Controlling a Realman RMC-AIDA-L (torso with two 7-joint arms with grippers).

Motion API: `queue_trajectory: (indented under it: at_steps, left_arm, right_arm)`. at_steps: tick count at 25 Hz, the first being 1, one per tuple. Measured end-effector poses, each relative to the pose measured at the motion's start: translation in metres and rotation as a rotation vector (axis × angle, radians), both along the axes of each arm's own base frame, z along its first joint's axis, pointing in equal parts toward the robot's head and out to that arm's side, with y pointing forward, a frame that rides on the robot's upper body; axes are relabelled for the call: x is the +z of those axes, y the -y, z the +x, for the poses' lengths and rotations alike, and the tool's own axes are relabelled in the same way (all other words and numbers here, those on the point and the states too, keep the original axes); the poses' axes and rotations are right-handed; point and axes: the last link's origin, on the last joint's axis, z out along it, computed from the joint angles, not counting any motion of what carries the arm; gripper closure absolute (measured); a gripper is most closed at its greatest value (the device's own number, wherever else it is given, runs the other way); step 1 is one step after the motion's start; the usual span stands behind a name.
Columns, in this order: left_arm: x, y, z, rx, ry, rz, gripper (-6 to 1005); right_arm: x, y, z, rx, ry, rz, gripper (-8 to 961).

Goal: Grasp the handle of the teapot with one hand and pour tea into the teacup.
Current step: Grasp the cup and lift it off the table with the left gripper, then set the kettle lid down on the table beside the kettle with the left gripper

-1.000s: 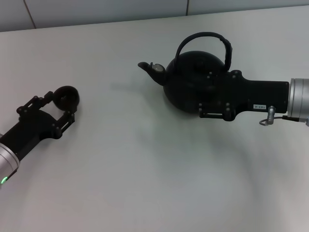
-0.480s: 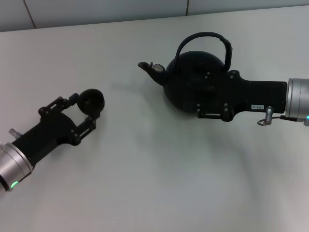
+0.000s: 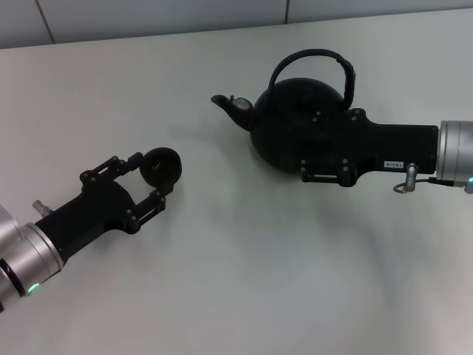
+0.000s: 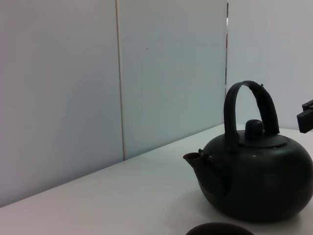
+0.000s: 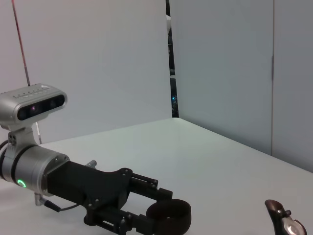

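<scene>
Moved: since the earlier frames the left gripper [image 3: 151, 183] has carried the teacup [image 3: 161, 166] rightward and a little nearer across the table [image 3: 236, 281], closing on the teapot [image 3: 295, 122]; the pot and the right arm look unchanged.
Left gripper: fingers clamped on either side of the teacup, holding it between their tips. The right wrist view shows the same grip from the far side, the gripper [image 5: 161, 218] with the cup [image 5: 168, 218] a dark band between its fingers.
Teacup: small, round, dark, on the left of the scene and well apart from the teapot; whether it rests on the table or is held just above it cannot be told. Only its rim [image 4: 220, 229] shows at the edge of the left wrist view.
Teapot: squat and black, upright on the far right part of the table, spout [image 3: 225, 103] pointing left towards the cup. In the left wrist view it [image 4: 257, 188] sits level, lid knob on top.
Handle: the arched hoop [image 3: 314, 59] stands up over the pot (nothing visibly wrapped round it from the head camera); it [image 4: 252, 110] also shows bare in the left wrist view.
Right gripper: its black body [image 3: 347, 148] reaches in from the right and overlaps the pot's near right side. The fingers are hard to make out against the black pot, but they are partly open.
</scene>
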Motion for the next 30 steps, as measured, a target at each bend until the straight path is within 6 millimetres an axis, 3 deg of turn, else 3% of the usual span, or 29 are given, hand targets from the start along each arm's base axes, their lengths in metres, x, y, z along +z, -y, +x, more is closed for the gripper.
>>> queue_trajectory:
  at_steps: [20, 30]
  left_arm:
    - [-0.009, -0.003, 0.011, -0.034, -0.011, -0.051, 359]
    - [-0.013, -0.004, 0.005, 0.004, -0.045, -0.06, 358]
  right_arm:
    - [-0.004, 0.002, 0.0, 0.01, -0.005, -0.001, 290]
    - [-0.003, 0.003, 0.001, 0.006, -0.004, 0.0, 289]
